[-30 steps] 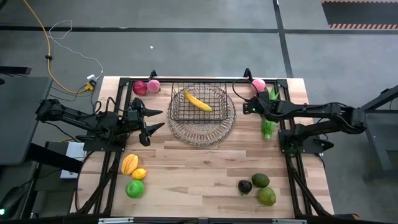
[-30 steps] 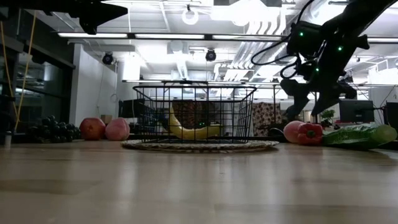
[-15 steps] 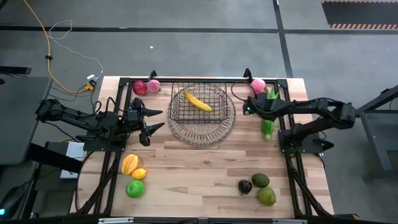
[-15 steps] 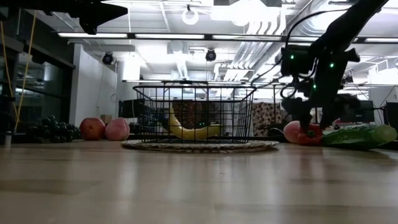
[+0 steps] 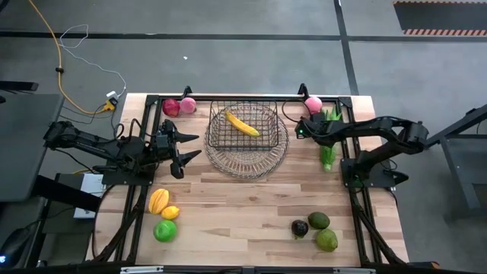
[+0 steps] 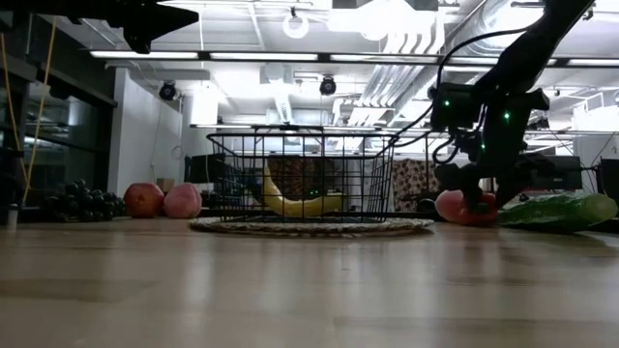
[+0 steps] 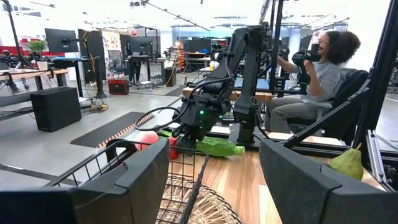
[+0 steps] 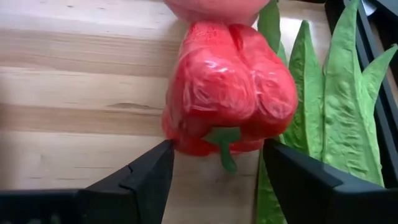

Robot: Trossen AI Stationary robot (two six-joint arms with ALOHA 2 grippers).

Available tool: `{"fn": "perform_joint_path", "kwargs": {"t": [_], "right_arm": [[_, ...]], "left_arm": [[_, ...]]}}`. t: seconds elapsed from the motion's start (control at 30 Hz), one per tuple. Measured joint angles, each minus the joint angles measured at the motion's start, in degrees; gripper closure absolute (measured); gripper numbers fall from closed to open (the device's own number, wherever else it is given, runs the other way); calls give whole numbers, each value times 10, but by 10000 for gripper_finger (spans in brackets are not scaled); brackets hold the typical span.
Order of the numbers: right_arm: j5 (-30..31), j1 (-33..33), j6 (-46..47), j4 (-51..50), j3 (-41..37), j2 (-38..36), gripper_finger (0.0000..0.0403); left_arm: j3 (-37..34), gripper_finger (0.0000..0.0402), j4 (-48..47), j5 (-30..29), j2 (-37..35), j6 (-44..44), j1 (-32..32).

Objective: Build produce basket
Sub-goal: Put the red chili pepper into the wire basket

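Observation:
The basket point(image 5: 211, 128) stands on a round wicker dish point(image 5: 247, 164) at the table's far middle, with a banana point(image 5: 242, 123) inside. My right gripper point(image 8: 216, 149) is low at the far right, open, one finger on each side of a red pepper point(image 8: 230, 93). The pepper lies on the table beside a pink fruit point(image 5: 313, 104) and long green pods point(image 5: 328, 152). In the high view the gripper hides the pepper. My left gripper point(image 5: 196, 145) hangs open and level to the left of the basket, holding nothing. My right gripper comes at the red pepper slanting down from the table's right, with a finger point(image 8: 149, 174) at each side of the pepper's stem end point(image 8: 221, 140). The pepper rests on the table. I cannot tell whether the fingers touch it.
A red apple point(image 5: 171, 107) and a pink fruit point(image 5: 188, 104) lie at the far left. Three yellow, orange and green pieces point(image 5: 164, 215) lie near left. Three dark and green pieces point(image 5: 316, 228) lie near right. A person point(image 7: 317, 68) sits beyond the table's right side.
My right gripper has come down and tipped further downward, moving a little toward the basket, until its fingers stand around the red pepper on the table. The pepper has stayed where it was.

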Motion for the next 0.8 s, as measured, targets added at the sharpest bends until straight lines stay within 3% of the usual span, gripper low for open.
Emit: {"fn": "perform_joint_path", "kwargs": {"t": [0.47,0.8], "right_arm": [[0,-7,0,1,0,2,295],[5,-7,0,0,0,2,329]], "left_arm": [[0,165,0,0,0,0,0],[0,165,0,0,0,0,0]]}}
